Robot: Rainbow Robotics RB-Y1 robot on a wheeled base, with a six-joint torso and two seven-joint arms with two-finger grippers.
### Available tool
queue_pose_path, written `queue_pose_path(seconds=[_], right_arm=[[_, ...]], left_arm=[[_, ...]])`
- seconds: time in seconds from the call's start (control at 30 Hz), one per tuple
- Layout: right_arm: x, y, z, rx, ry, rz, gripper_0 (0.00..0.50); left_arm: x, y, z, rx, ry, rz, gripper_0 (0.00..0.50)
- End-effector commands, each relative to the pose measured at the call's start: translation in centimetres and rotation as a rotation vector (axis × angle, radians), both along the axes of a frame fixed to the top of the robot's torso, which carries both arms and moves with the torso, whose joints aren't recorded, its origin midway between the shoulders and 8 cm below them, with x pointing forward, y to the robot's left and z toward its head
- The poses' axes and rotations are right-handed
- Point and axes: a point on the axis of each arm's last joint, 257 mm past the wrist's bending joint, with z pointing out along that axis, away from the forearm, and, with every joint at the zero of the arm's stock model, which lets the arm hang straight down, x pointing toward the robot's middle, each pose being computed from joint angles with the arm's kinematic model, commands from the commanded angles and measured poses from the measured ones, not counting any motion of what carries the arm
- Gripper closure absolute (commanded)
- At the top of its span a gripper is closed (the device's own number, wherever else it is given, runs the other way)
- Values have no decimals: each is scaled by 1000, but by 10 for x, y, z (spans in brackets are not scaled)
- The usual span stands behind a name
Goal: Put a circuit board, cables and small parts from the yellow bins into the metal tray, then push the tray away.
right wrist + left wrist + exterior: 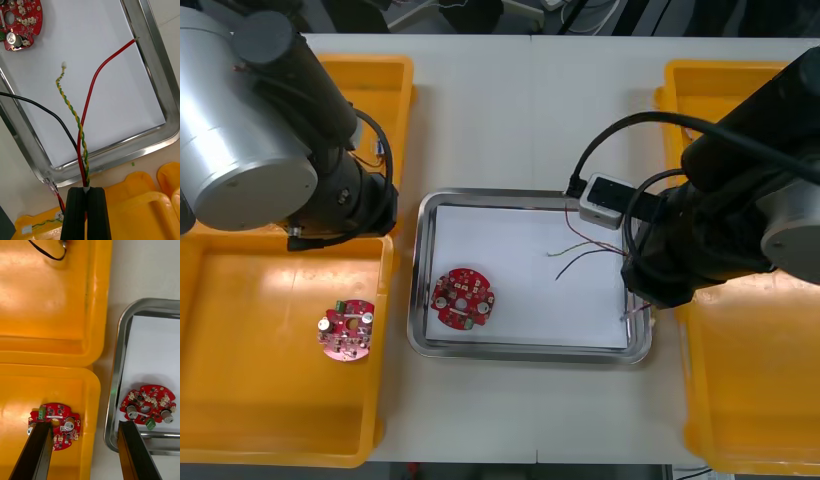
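Observation:
My right gripper [87, 210] is shut on a cable bundle [80, 127] of a red wire, a twisted yellow and green pair and a black wire. It hovers just outside the metal tray's rim [112, 155], and the wires reach out over the white inside. In the front view the cable [585, 255] lies over the tray's right part, under my right arm [710, 240]. One red circuit board [463, 298] rests in the tray [423, 290]. My left gripper [84, 450] is open above the border between the two left bins, beyond a second circuit board [56, 425] in the near left bin.
Yellow bins stand at both sides: near left [240, 400], far left [395, 80], far right [680, 90], near right [750, 400]. A black cable [48, 253] lies in the far left bin. Bare table shows beyond the tray.

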Motion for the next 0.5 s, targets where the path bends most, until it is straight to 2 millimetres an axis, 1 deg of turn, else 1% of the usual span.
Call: queue_pose_path(seconds=[0.03, 0.2, 0.3, 0.37, 0.43, 0.5], right_arm=[[-1, 28, -6, -89, -53, 184, 500], [5, 39, -28, -137, -21, 252, 500], [8, 41, -41, -168, 5, 285, 500], [10, 41, -48, -180, 14, 293, 500], [11, 38, -59, -203, 33, 292, 500], [12, 37, -65, -209, 41, 285, 500]], left_arm=[[7, 45, 20, 20, -39, 67, 0], [18, 70, 26, 14, -35, 137, 0], [27, 88, 30, 30, -50, 173, 0], [32, 95, 32, 31, -57, 184, 0], [39, 103, 34, 29, -70, 192, 0], [41, 110, 35, 32, -70, 204, 0]])
